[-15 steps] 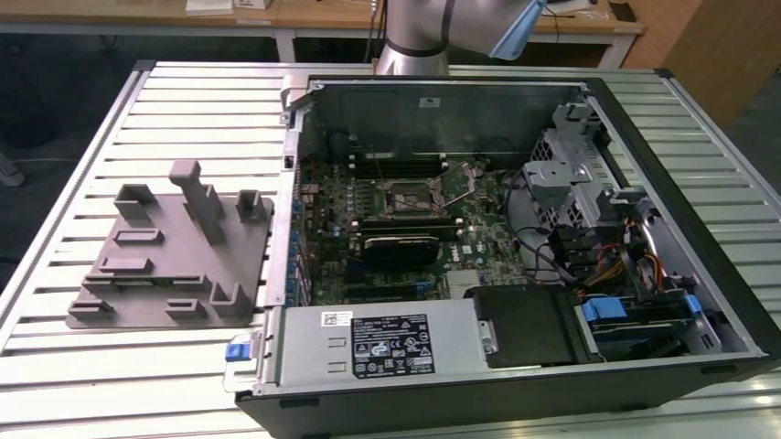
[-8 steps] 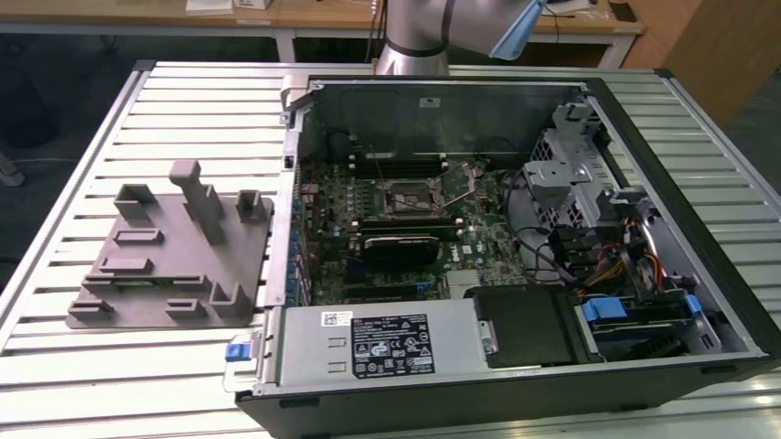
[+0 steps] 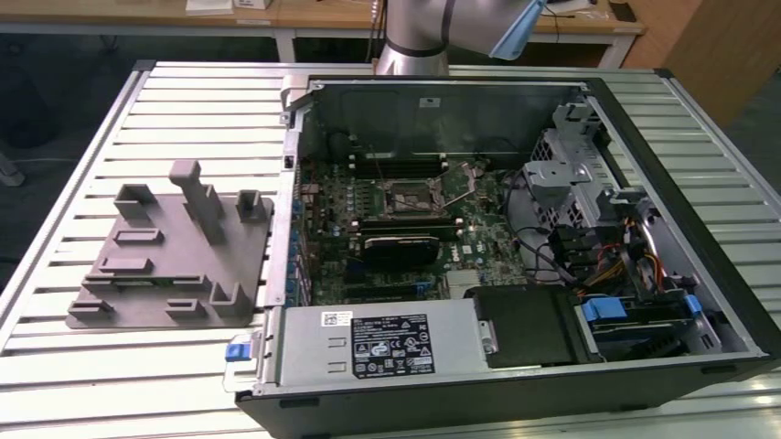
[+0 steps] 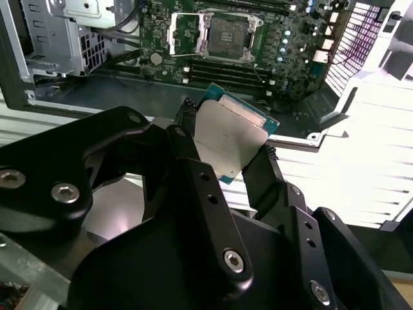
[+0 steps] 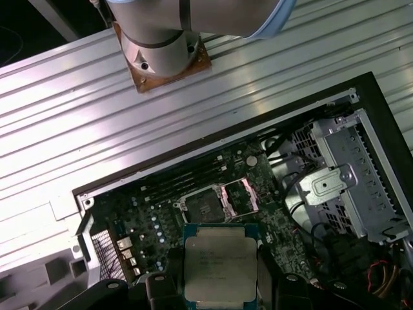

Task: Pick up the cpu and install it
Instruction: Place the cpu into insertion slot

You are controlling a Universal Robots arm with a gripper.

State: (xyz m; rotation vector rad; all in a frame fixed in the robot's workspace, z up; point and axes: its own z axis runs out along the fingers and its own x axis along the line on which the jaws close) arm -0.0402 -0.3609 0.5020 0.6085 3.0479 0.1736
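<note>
Gripper (image 4: pixel 227 134) has the cpu (image 4: pixel 231 139). The two black fingers (image 4: pixel 258 174) are clamped on opposite edges of the chip, with the silvery lid facing out between them. It shows the same in the first wrist view: cpu (image 5: pixel 219 271) pinched at its sides by the gripper (image 5: pixel 219 287). The chip is in the air above the open computer case (image 3: pixel 610 101), clear of the board and touching nothing but the fingers.

Socket (image 5: pixel 210 203) on the green board looks empty, and its latch frame (image 5: pixel 239 196) is flipped open beside it. In the second wrist view the socket (image 4: pixel 226 32) sits well apart from the chip, so it is not seated yet. In the exterior view the socket (image 3: pixel 409 195) lies mid-board. The case lies on its side on the slatted tabletop (image 3: pixel 196 101), with the grey fixture (image 3: pixel 171 256) on the exterior view's left. The arm (image 3: pixel 422 37) stands behind the case.

Handling, my read:
- **Weight and stiffness:** light, thin and rigid, with no flex.
- **Grip surface:** the metal lid is smooth, so it is likely slippery under a face grip.
- **Fragile parts:** the underside contacts and the socket pins bend or scratch easily.
- **Where to hold:** by two opposite side edges, as it is held now, and never by the flat faces or the underside.
- **Orientation:** keep it level, because a tilted chip could catch the socket rim.
- **Force:** little squeeze is needed, and too much could chip the green board edge.
</note>
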